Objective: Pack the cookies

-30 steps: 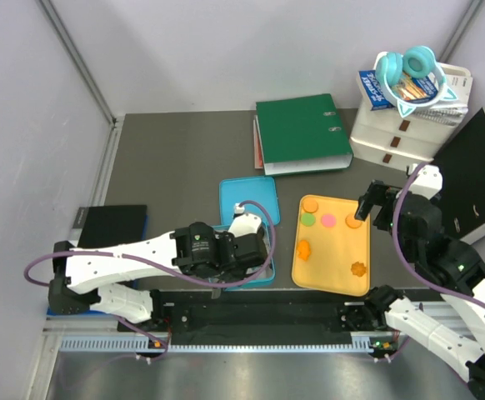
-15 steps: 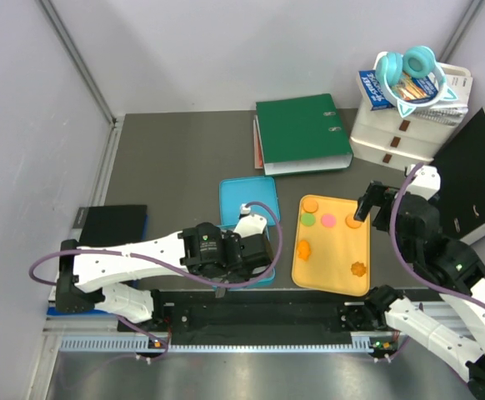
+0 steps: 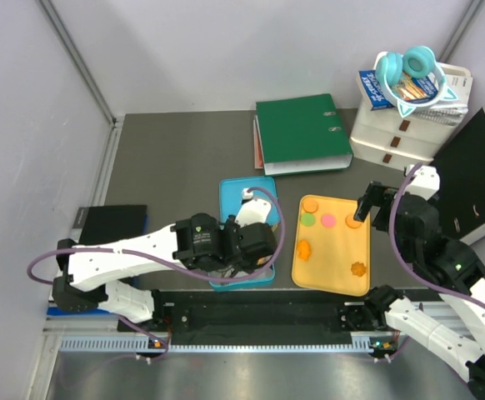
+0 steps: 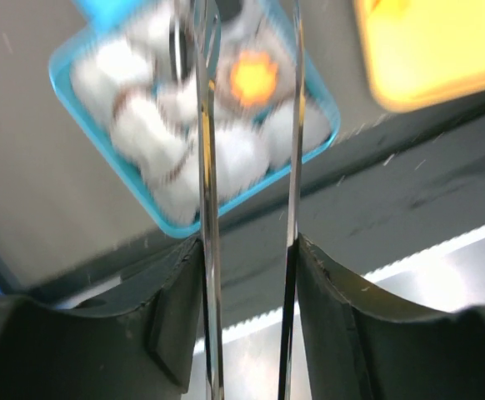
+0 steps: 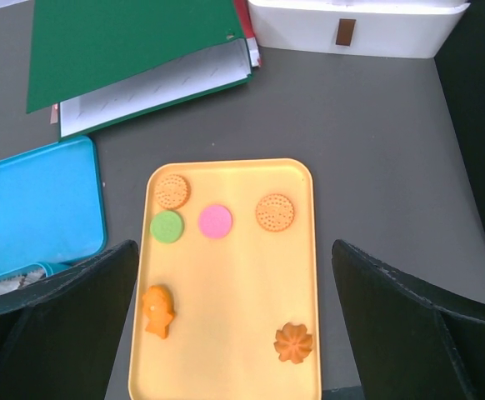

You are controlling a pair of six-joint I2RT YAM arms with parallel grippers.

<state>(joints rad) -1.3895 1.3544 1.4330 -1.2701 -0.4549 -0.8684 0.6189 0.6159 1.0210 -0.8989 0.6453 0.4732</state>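
Several cookies lie on the yellow-orange tray (image 5: 226,283): two round orange ones (image 5: 172,191), a green one (image 5: 167,226), a pink one (image 5: 215,221), a fish-shaped orange one (image 5: 157,311) and a flower-shaped orange one (image 5: 294,342). Another orange flower cookie (image 4: 253,73) sits in a white paper liner inside the blue box (image 4: 101,179). My left gripper (image 4: 247,33) hangs over that box (image 3: 241,279), its thin metal fingers apart with nothing between them. My right gripper (image 5: 234,250) is wide open and empty, high over the tray (image 3: 332,250).
The blue lid (image 3: 248,200) lies behind the box. A green binder (image 3: 302,133) lies at the back. White drawers (image 3: 397,137) with headphones on top and a black folder (image 3: 476,179) stand at the right. A black notebook (image 3: 112,223) lies at the left.
My left gripper has shifted a little to the right and up toward the back. The right arm and the cookies on the tray have not moved.
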